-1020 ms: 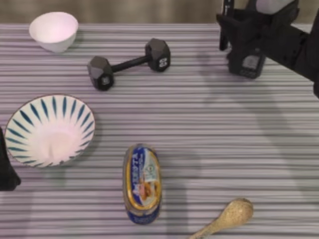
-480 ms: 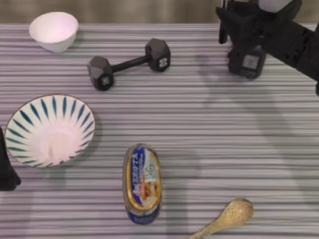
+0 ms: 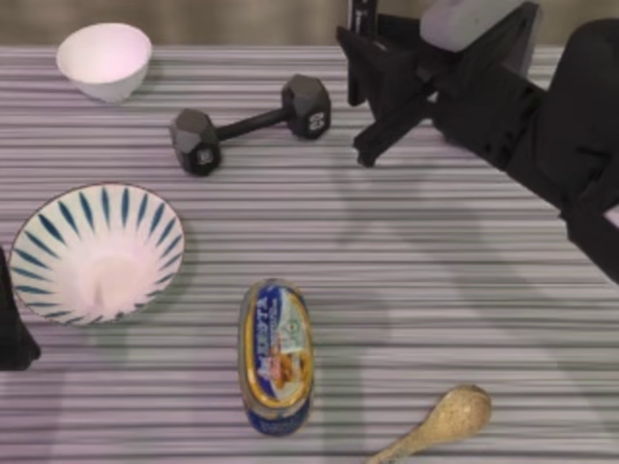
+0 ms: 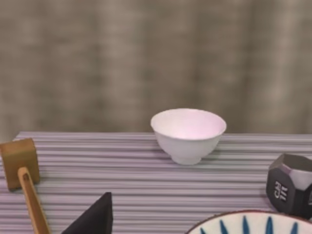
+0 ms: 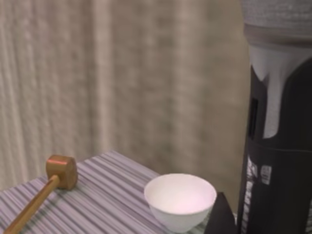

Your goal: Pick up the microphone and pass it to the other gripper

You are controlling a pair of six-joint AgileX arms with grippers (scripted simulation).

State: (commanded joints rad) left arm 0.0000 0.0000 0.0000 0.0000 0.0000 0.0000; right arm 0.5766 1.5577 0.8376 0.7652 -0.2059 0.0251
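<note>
My right gripper point(image 3: 360, 97) hangs raised over the back middle of the table, pointing left, just right of the dumbbell. It is shut on the microphone point(image 5: 278, 146), which stands upright in the right wrist view: grey mesh head on top, white collar, black handle below. One black finger point(image 5: 222, 217) shows beside the handle. From above, the microphone's black handle shows at the fingertips. My left gripper point(image 3: 12, 333) is parked at the table's left edge; its one visible finger point(image 4: 92, 217) holds nothing.
A black hex dumbbell point(image 3: 251, 124) lies at the back. A white bowl point(image 3: 104, 60) stands back left and a blue-striped bowl point(image 3: 97, 253) sits at left. A tin point(image 3: 276, 356) and a speckled spoon point(image 3: 435, 425) lie in front. The wrist views show a wooden mallet point(image 4: 27, 185).
My right arm has swung from the back right corner toward the middle, carrying the microphone, and its gripper now points left. The left arm has not moved.
</note>
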